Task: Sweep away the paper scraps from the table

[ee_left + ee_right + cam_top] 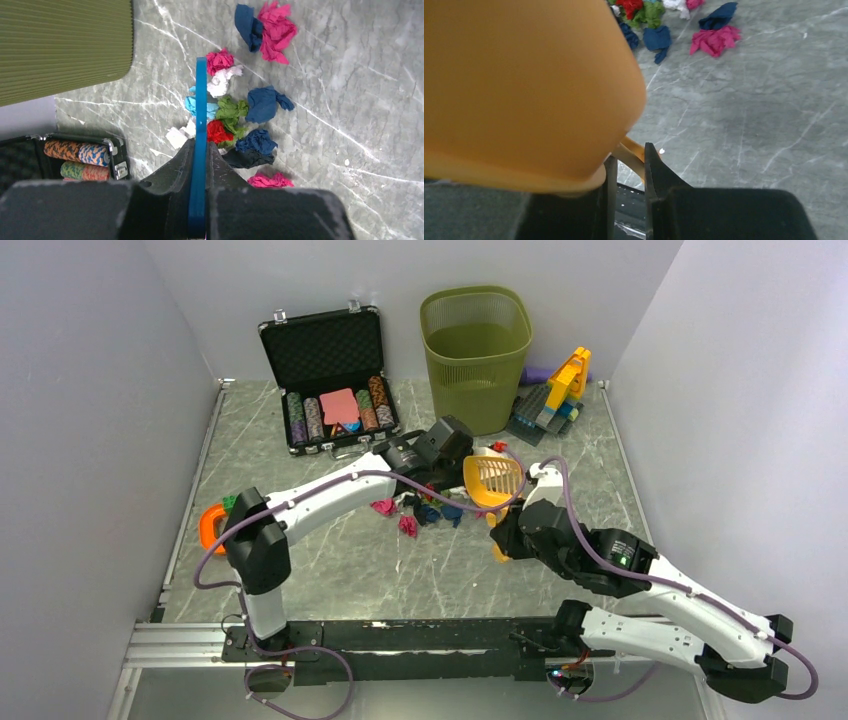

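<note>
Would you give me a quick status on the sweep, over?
Left gripper shut on blue scraper. Right gripper shut on orange scoop. Paper scraps bunched mid-table beside scraper. Bin and chip case stand apart from them.

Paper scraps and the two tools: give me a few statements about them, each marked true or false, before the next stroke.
1. The left end effector is shut on a thin flat blue tool. True.
2. The right end effector is empty. False: it grips the handle of the orange plastic scoop.
3. The olive-green mesh wastebasket stands upright at the far side of the grey-green marble table. True.
4. The crumpled paper scraps lie inside the wastebasket. False: they lie bunched on the table beside the blue tool.
5. The black chip case is closed. False: its lid stands open, chip stacks showing.
</note>
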`<state>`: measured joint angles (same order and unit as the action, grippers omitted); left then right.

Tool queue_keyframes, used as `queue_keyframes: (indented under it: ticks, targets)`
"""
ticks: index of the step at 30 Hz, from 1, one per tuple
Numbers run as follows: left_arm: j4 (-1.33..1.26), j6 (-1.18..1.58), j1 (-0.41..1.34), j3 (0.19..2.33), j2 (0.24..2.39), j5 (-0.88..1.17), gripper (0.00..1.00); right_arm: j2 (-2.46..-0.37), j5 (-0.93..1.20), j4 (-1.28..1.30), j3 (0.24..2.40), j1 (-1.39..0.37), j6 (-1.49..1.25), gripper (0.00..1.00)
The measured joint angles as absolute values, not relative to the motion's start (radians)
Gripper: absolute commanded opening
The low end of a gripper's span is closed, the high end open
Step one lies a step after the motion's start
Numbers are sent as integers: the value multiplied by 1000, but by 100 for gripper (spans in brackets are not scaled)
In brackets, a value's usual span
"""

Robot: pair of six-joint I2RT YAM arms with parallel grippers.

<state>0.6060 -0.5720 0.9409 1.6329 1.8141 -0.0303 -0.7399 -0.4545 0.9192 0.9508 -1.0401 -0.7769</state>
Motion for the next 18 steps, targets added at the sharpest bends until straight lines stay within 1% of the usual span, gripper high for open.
queue_keyframes:
  ticks: [6, 10, 14, 18]
  targets:
    - [596, -502, 946, 1669, 1826, -46, 0, -757, -516, 967, 973, -1036, -836, 0]
    - [617, -439, 947, 1819, 1930, -70, 0, -746, -551, 1031, 973, -1026, -891, 0]
    - [643, -350, 934, 1969, 2034, -93, 0, -691, -570, 1055, 944, -1007, -931, 0]
    - [667, -276, 913, 2053, 2093, -84, 0, -656, -570, 1072, 902, -999, -969, 0]
